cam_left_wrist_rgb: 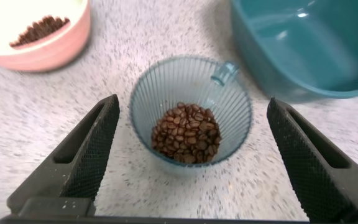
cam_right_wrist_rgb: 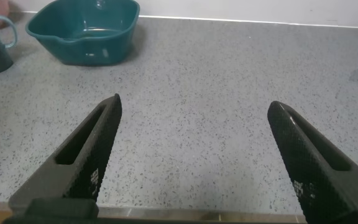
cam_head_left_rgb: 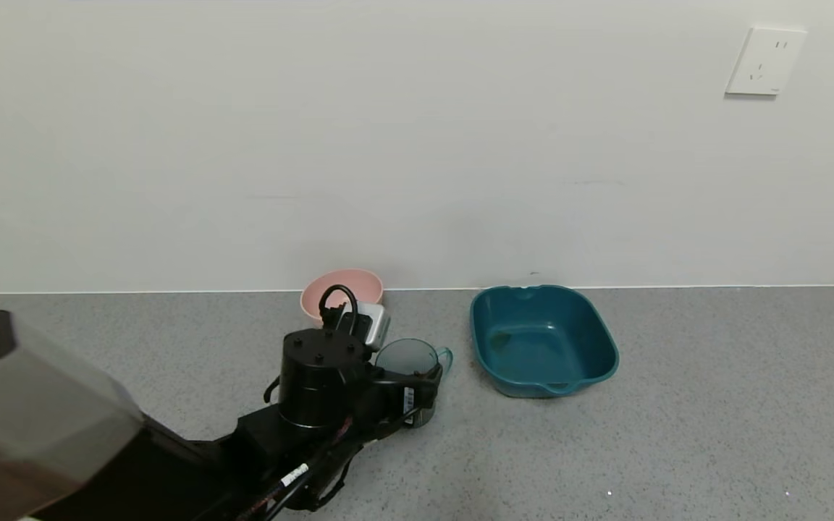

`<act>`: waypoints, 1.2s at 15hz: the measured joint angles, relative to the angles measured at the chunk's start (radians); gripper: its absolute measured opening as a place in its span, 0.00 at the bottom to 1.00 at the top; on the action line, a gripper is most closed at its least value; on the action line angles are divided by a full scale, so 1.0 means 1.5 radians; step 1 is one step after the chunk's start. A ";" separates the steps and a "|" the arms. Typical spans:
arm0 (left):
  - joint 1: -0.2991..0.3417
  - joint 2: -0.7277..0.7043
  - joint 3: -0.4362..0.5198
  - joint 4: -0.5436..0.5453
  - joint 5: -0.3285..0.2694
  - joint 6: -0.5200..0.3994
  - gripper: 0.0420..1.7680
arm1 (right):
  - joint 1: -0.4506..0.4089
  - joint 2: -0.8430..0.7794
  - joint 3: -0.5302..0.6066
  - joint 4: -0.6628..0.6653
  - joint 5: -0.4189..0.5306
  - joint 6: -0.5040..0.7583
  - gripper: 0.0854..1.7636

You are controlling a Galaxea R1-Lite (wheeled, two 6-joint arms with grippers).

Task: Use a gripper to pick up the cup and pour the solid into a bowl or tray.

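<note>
The ribbed translucent blue-grey cup (cam_left_wrist_rgb: 191,102) stands upright on the grey counter with its handle toward the teal basin. A heap of dark brown solid (cam_left_wrist_rgb: 185,134) lies in its bottom. My left gripper (cam_left_wrist_rgb: 192,106) is open above the cup, one finger on each side and neither touching it. In the head view the left gripper (cam_head_left_rgb: 417,387) covers the near side of the cup (cam_head_left_rgb: 406,356). The pale pink bowl (cam_left_wrist_rgb: 36,43) sits just beyond and holds some brown pellets (cam_left_wrist_rgb: 39,28). My right gripper (cam_right_wrist_rgb: 194,102) is open and empty over bare counter, outside the head view.
A teal squarish basin (cam_head_left_rgb: 540,340) stands right of the cup, close to its handle, and looks empty. The pink bowl (cam_head_left_rgb: 341,289) sits against the white wall. The wall runs along the counter's far edge. A wall socket (cam_head_left_rgb: 764,61) is high on the right.
</note>
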 joint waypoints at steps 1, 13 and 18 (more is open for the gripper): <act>0.008 -0.034 -0.004 0.035 -0.018 0.010 0.96 | 0.000 0.000 0.000 0.000 0.000 0.000 0.97; 0.284 -0.447 -0.116 0.518 -0.388 0.117 0.97 | 0.000 0.000 0.000 0.000 0.000 0.000 0.97; 0.328 -0.600 -0.160 0.749 -0.374 0.137 0.97 | 0.000 0.000 0.000 0.000 0.000 0.000 0.97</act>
